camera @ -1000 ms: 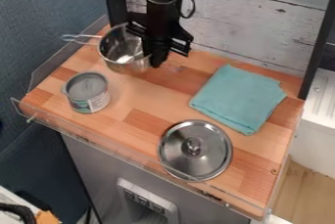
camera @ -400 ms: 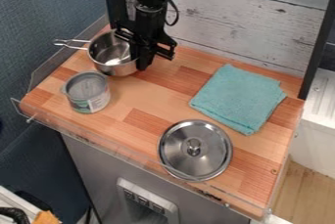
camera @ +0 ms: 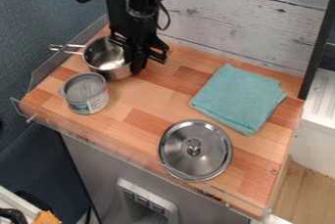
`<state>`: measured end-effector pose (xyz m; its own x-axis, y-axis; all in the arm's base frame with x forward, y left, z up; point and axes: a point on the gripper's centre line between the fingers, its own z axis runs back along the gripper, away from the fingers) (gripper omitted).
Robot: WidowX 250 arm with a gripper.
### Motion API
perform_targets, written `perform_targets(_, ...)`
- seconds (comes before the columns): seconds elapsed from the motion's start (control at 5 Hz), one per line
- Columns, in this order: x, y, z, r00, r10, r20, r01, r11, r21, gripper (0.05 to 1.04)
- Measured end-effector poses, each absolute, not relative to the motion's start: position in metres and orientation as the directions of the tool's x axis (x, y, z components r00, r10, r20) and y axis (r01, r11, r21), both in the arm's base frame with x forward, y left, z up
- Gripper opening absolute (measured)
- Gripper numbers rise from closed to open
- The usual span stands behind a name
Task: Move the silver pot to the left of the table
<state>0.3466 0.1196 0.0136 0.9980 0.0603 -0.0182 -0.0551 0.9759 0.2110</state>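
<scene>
My gripper (camera: 139,62) hangs low at the right side of the silver pot (camera: 118,73), up against its wall and partly covering the rim there. The pot stands upright on the back left part of the wooden table (camera: 140,103). Its handle points left, close to the table's clear side guard, and its hollow faces up.
A grey can (camera: 85,93) stands just in front of the pot, very near or touching it. A teal folded cloth (camera: 239,98) lies at the right, and a silver lid (camera: 195,150) near the front edge. Clear guards line the left and front edges.
The gripper and pot have moved left together, slightly toward the front over the last half second. The can has shifted very slightly left. Cloth and lid have stayed put.
</scene>
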Motion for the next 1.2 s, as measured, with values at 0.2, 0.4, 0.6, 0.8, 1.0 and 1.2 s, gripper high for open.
perform_targets(0.2,0.352,0.119,0.013,0.999,0.032,0.009,-0.034,0.977,0.21,0.098)
perform_targets(0.4,0.354,0.117,0.013,1.0,0.012,0.02,-0.016,0.98,0.199,0.266)
perform_targets(0.6,0.352,0.115,0.013,1.0,0.004,-0.001,-0.004,0.98,0.199,0.546)
perform_targets(0.8,0.357,0.111,0.041,0.998,-0.02,0.06,0.008,0.98,0.197,0.851)
perform_targets(1.0,0.355,0.102,0.068,0.994,-0.053,0.098,0.039,0.99,0.139,1.014)
perform_targets(1.2,0.347,0.104,0.071,0.996,-0.06,0.061,0.051,0.99,0.133,1.011)
